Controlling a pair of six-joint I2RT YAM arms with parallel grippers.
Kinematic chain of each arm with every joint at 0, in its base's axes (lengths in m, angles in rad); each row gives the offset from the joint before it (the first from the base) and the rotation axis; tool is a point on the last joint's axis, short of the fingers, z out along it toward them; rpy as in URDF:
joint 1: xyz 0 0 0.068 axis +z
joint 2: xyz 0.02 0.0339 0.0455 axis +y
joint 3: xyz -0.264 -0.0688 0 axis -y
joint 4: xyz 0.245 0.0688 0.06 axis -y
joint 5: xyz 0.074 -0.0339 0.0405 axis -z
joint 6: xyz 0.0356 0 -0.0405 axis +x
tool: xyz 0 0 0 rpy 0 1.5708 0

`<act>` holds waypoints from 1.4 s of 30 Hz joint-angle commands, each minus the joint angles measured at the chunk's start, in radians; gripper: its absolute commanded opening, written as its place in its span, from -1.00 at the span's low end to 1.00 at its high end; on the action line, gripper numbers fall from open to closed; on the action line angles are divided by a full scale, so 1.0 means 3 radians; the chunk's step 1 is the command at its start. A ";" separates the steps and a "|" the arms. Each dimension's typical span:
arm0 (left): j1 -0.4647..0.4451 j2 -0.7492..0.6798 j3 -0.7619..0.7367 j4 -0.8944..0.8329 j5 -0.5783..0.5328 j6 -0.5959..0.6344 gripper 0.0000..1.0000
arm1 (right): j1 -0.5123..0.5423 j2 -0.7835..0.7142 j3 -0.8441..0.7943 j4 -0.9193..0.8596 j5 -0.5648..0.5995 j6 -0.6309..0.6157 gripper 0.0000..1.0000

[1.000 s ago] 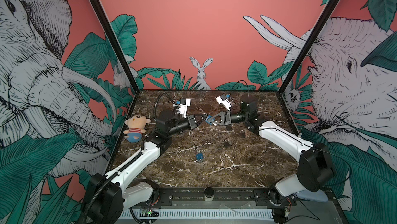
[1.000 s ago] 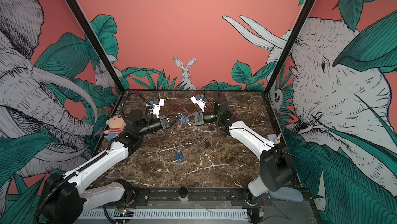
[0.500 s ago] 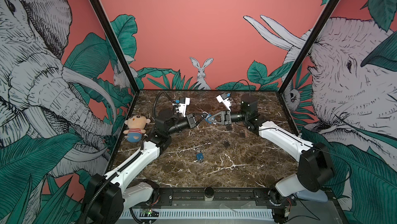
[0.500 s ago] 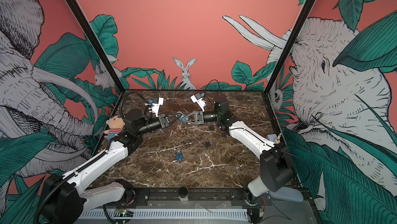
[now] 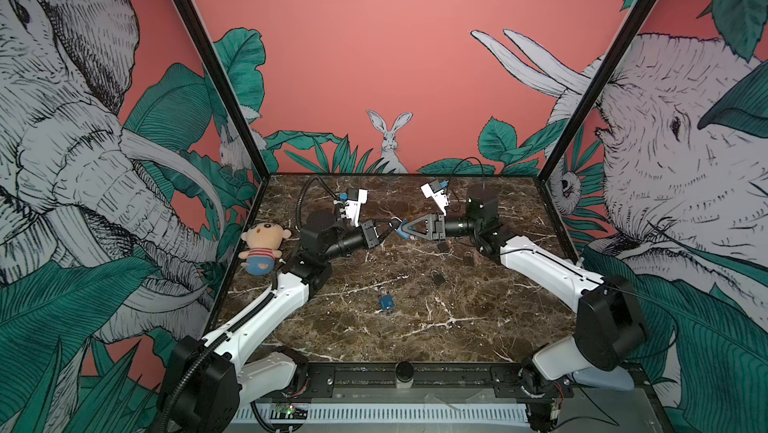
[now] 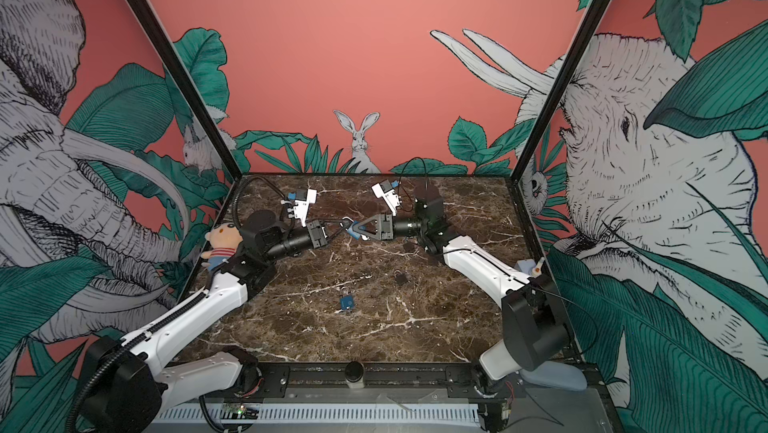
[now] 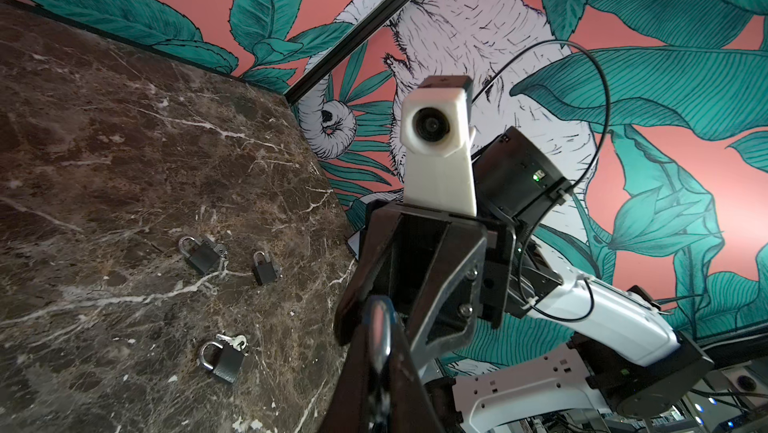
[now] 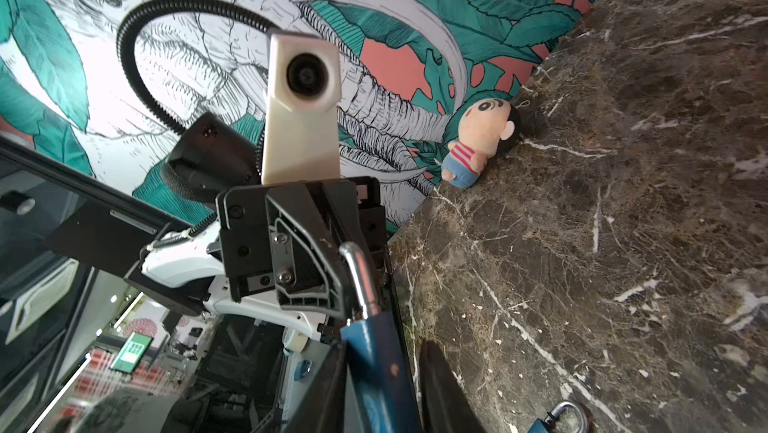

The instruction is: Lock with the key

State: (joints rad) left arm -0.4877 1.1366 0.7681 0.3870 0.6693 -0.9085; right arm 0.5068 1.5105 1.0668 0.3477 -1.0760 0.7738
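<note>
Three dark padlocks (image 7: 204,253) on marble table (image 7: 104,140)

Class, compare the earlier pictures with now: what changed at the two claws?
The left claw closed onto the shackle of the blue padlock, while the right claw loosened around its body. The doll and the loose padlocks stayed put.

The blue padlock (image 8: 380,364) is up in the air over the far middle of the brown table (image 5: 415,327). My left claw (image 5: 391,228) pinches its shiny silver loop (image 8: 360,277). Its blue body points sideways into my right claw (image 5: 406,230), with a thin gap beside it. A small silver key (image 7: 237,342) lies on the table, just beside a dark padlock (image 7: 226,364)
</note>
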 commanded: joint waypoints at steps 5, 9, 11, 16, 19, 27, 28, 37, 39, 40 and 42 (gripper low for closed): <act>0.0076 -0.0199 0.0159 -0.0091 -0.0043 0.0127 -1.00 | -0.0174 -0.0234 -0.0197 0.0428 0.0202 0.0142 -0.19; 0.0102 -0.0258 0.0177 -0.0162 -0.0117 0.0165 -1.00 | -0.0230 -0.0297 -0.0293 0.0549 0.0213 0.0201 -0.15; 0.0113 -0.0271 0.0191 -0.0181 -0.0146 0.0161 -1.00 | -0.0251 -0.0310 -0.0322 0.0625 0.0203 0.0252 -0.14; 0.0138 -0.0275 0.0224 -0.0217 -0.0201 0.0146 -1.00 | -0.0265 -0.0301 -0.0363 0.0885 0.0124 0.0436 -0.14; 0.0148 -0.0258 0.0253 -0.0212 -0.0201 0.0129 -1.00 | -0.0258 -0.0276 -0.0360 0.0927 0.0047 0.0480 -0.14; 0.0148 -0.0135 0.0324 -0.0034 -0.0193 0.0033 -1.00 | -0.0139 -0.0215 -0.0331 0.1024 -0.0055 0.0545 -0.13; 0.0148 -0.0118 0.0326 -0.0008 -0.0191 0.0019 -1.00 | -0.0125 -0.0195 -0.0322 0.1050 -0.0069 0.0559 -0.13; 0.0148 -0.0073 0.0391 0.0034 -0.0201 0.0017 -1.00 | -0.0034 -0.0068 -0.0276 0.1255 -0.0124 0.0687 -0.33; 0.0149 -0.0072 0.0396 0.0049 -0.0201 0.0007 -1.00 | -0.0028 -0.0047 -0.0271 0.1292 -0.0130 0.0712 -0.38; 0.0148 -0.0068 0.0398 0.0062 -0.0201 -0.0003 -1.00 | -0.0027 -0.0035 -0.0266 0.1314 -0.0134 0.0726 -0.38; 0.0148 -0.0069 0.0397 0.0075 -0.0201 -0.0013 -1.00 | -0.0027 -0.0016 -0.0253 0.1335 -0.0132 0.0751 -0.40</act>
State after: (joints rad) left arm -0.4480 1.1267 0.8505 0.3389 0.6086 -0.9005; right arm 0.4915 1.4967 0.9588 0.6693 -1.0966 0.9813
